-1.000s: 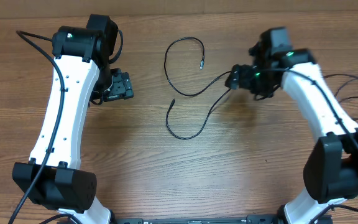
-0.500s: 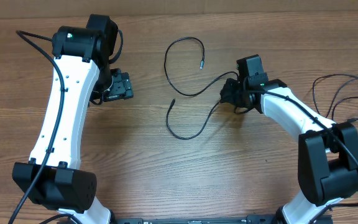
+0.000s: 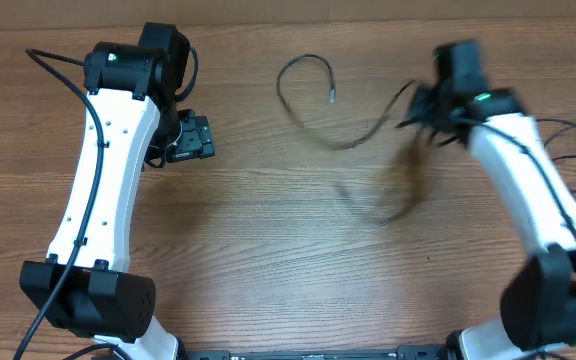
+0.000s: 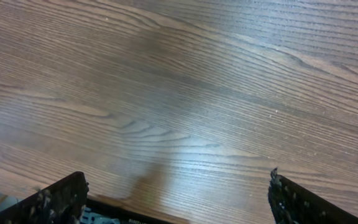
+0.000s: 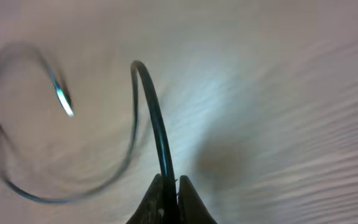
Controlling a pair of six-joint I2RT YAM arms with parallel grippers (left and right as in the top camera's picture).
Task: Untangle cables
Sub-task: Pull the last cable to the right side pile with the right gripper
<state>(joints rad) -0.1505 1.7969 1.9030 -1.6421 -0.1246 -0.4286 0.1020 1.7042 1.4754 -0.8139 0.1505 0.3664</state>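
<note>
The right gripper [image 5: 166,198] is noted pinched shut on a thin black cable [image 5: 149,106]. In the wrist view the cord is seen leaving the closed fingertips, running straight ahead of the hand, then arching over and sweeping round in a wide loop to the fingers' left. The plug end [image 3: 331,97] is found at the far tip of that loop, well apart from the right hand and pointed roughly toward the robot's base. The long axis of the free length is judged to run from the right hand across toward the left arm's side of the wooden table [image 3: 268,260]. A 2nd smear of cord [image 3: 408,182] is seen just beside the right hand, too blurred for it to be told whether it is the same cable. The left gripper [image 4: 176,202] is spread wide with nothing between its fingers; the loop lies well off from it, so the right hand is the nearer of the 2. Any coming pull is judged to want a line away from the loop.
</note>
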